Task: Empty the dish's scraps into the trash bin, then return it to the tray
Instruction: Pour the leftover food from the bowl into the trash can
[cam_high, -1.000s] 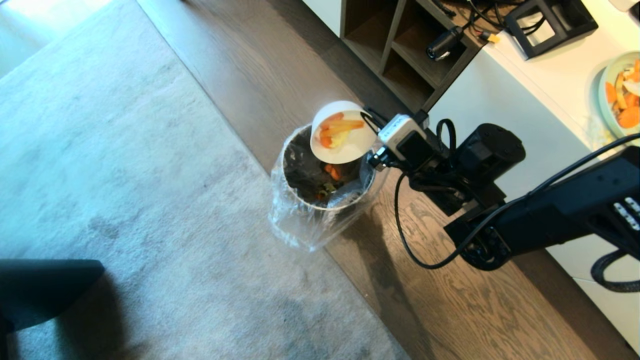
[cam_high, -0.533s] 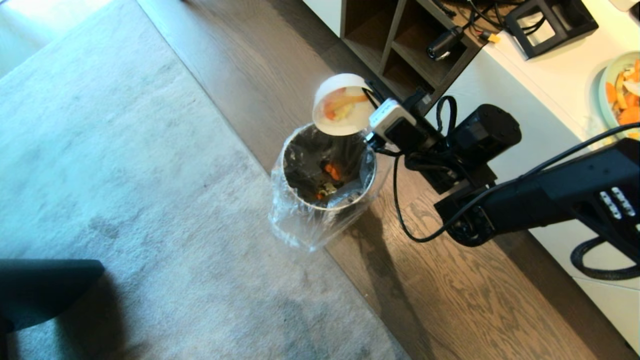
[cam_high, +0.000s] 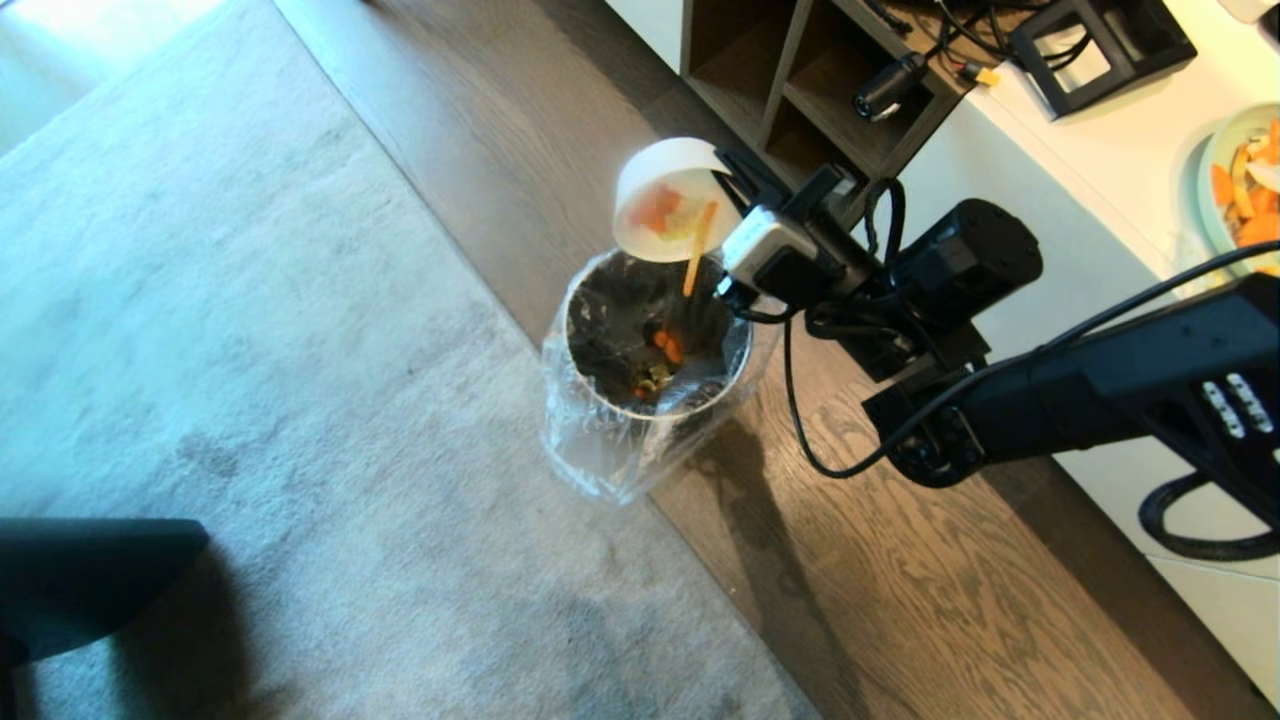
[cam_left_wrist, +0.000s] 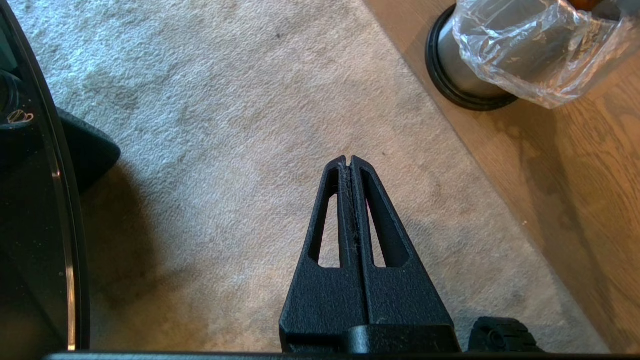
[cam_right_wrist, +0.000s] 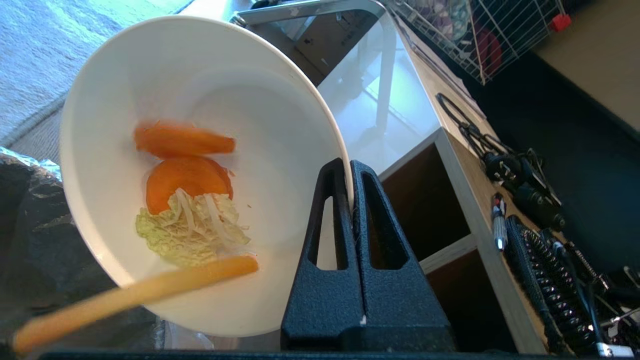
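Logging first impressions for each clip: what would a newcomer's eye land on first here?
The white dish, tipped steeply over the trash bin with its rim pinched in the right gripper. An orange strip is sliding off the rim toward the bin, while orange slices and pale leaf cling inside. The left gripper hangs shut above the rug.

The dish (cam_right_wrist: 280, 125) looks like smooth, glossy white ceramic. The trash bin (cam_left_wrist: 452, 60) is dull grey metal under a crinkled clear plastic liner (cam_left_wrist: 530, 55). The carpet (cam_high: 250, 350) is rough pile, the floor (cam_high: 900, 600) grained wood.
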